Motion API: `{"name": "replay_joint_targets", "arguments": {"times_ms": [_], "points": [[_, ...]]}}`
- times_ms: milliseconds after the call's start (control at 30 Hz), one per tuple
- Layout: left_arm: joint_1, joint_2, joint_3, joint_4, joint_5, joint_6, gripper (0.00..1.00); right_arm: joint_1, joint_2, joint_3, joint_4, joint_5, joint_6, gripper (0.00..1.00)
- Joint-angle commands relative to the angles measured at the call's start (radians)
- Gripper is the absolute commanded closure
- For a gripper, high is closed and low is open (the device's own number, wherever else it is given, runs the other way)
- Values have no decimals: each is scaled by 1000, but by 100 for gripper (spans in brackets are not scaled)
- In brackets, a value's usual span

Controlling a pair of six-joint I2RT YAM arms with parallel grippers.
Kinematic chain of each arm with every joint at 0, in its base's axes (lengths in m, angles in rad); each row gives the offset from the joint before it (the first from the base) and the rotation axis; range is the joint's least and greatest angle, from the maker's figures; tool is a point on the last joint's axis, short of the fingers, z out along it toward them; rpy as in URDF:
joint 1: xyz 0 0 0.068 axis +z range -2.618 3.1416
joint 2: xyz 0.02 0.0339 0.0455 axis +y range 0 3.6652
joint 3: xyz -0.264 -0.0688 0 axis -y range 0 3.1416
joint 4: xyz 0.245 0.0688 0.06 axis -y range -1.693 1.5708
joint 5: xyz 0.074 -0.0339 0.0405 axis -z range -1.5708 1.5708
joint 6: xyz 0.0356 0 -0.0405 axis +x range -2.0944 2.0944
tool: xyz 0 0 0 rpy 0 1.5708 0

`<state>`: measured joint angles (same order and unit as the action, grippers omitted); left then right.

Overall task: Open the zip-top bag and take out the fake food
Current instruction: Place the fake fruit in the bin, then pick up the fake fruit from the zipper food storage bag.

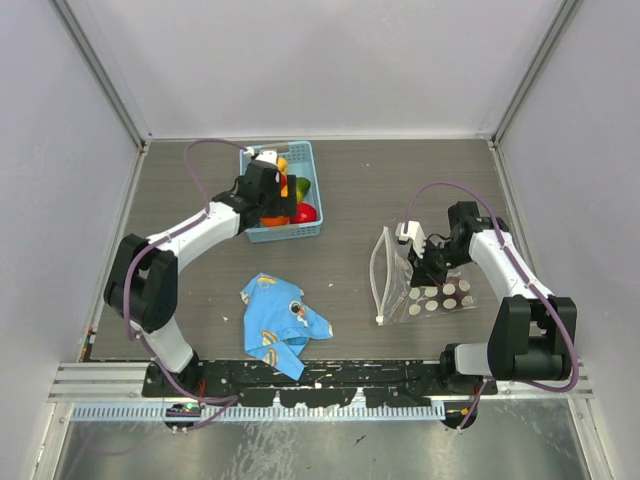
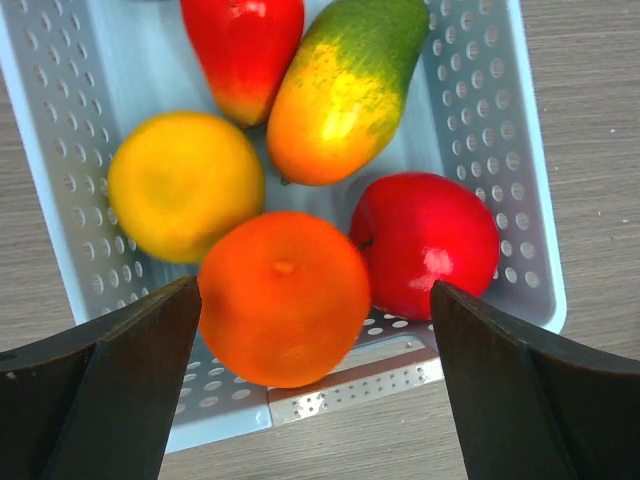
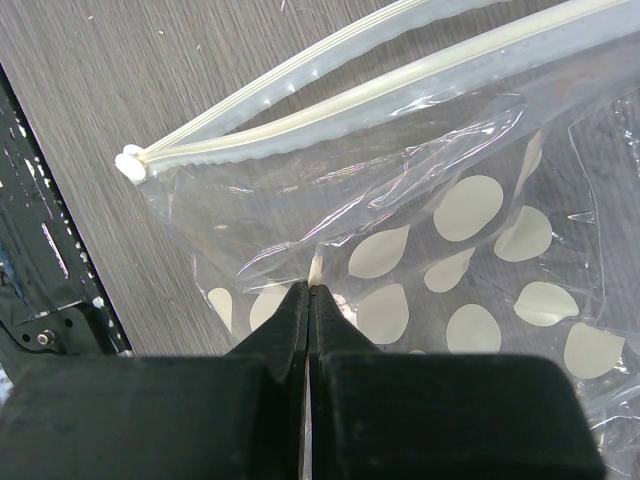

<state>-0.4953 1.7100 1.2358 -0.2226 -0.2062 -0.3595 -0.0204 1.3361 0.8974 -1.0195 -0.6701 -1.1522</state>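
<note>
Zip-top bag (image 1: 430, 292) lies flat on the table (image 1: 360, 200), well to the right of the light blue basket (image 1: 310, 150) and nearer the arm bases than it. Its white zip strip (image 3: 330, 108) is on the side facing the basket, and its mouth gapes. The right gripper (image 3: 308, 295) is pinched tight on a fold of dotted plastic (in the wrist view the two fingers press together with film between them), a little back from the strip. The fake food (image 1: 297, 205) sits inside the basket: an orange (image 2: 285, 295), a yellow fruit (image 2: 185, 185), a red apple (image 2: 425, 245), a green-and-yellow mango (image 2: 345, 90) and a red piece (image 2: 243, 50). The left gripper (image 2: 315, 295) hovers right over the basket, jaws spread wide around nothing. A blue cartoon-print cloth (image 1: 280, 325) lies crumpled near the basket, on its side toward the bases.
</note>
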Motion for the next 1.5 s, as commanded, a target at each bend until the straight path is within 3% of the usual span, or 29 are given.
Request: {"name": "replay_joint_targets", "arguments": {"times_ms": [0,233,500,600,700,833,1000,1100,1267,1467], "points": [[30,-5,42,-50,-11,-72,2,4,6,31,1,-8,0,97],[48,-83,-33,58,111,-78,2,4,5,31,0,-8,0,96],[153,-208,-304,485,581,-208,2,4,2,31,-4,-16,-4,90],[153,-227,-313,501,724,-234,2,4,0,35,-11,-23,-9,87],[138,-255,-351,555,821,-266,4,4,-2,42,-22,-34,-18,77],[51,-298,-408,599,828,-241,12,2,-30,55,-37,-60,-23,63],[-83,-281,-443,636,795,-217,33,-27,-105,99,-32,-40,20,46],[-140,-243,-454,677,785,-239,40,-106,-123,150,-64,28,54,43],[-224,-186,-489,833,775,-325,36,-308,-115,235,-266,144,-81,43],[-318,-92,-479,945,749,-373,27,-475,-147,168,-301,348,-204,42]]}}
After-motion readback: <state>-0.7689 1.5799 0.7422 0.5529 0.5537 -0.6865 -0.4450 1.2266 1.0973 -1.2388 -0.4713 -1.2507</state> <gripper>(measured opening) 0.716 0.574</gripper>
